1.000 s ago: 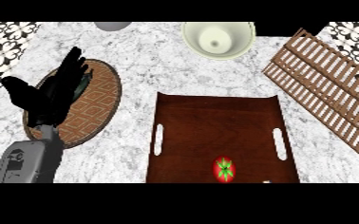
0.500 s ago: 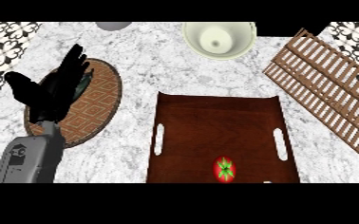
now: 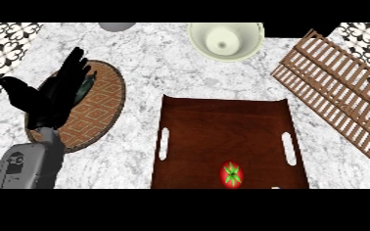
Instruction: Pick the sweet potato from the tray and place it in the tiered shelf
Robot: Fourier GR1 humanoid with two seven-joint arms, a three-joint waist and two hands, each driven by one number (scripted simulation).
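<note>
From my station I see the left robot hand (image 3: pixel 54 95) at about nine o'clock in the head view, its grey forearm coming up from the lower left corner. Its fingers are straight and spread, pointing up, released and holding nothing. It hangs over a round woven mat (image 3: pixel 98 110) with an orange diamond pattern, which lies on the marble counter (image 3: pixel 155 73); something dark sits on the mat behind the fingers, but I cannot tell what it is.

My right robot hand does not show anywhere.

The brown tray (image 3: pixel 227 127) lies at about six o'clock from the middle, with a slot handle cut into each long side. Near its lower edge, at six o'clock, rests a round red item with a green star-shaped top (image 3: pixel 231 174). That is not the only thing I see on the tray, as a sliver of something pale shows to its right, and the red item looks more like a tomato than a sweet potato.

At twelve o'clock stands a cream bowl (image 3: pixel 225 40), apart from the tray. At eleven o'clock, the edge of a grey round object (image 3: pixel 118 26) shows, cut by the top. The wooden slatted shelf (image 3: pixel 329 90) runs diagonally at two to three o'clock, just beside the tray's right corner.
</note>
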